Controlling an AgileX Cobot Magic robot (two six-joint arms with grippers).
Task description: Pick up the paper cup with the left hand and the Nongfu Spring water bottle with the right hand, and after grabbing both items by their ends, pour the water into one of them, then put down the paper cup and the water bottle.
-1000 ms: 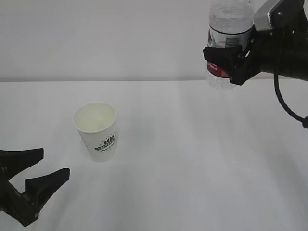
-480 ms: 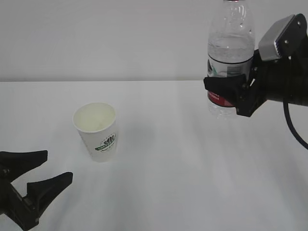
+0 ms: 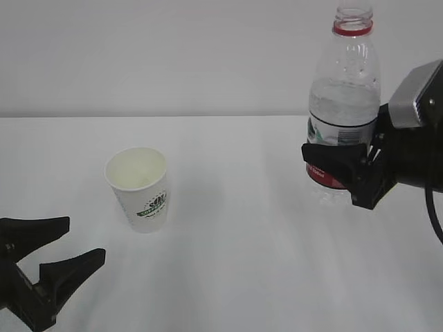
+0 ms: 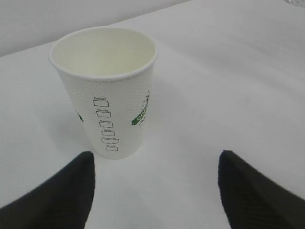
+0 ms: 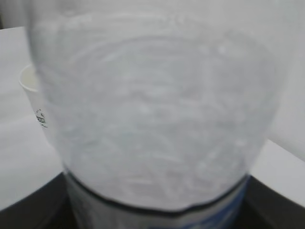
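The paper cup (image 3: 138, 188) stands upright on the white table (image 3: 235, 263). Near it, toward the front edge, the left hand (image 3: 52, 254) hovers with its claw spread open and empty. Well off to the cup's right, the right hand (image 3: 346, 166) grips the uncapped water bottle (image 3: 344, 97) upright around its label, water (image 3: 342, 104) partway up

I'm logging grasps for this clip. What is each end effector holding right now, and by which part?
The right end effector grips the water bottle around its labelled lower body. The left end effector is open and empty, short of the paper cup.
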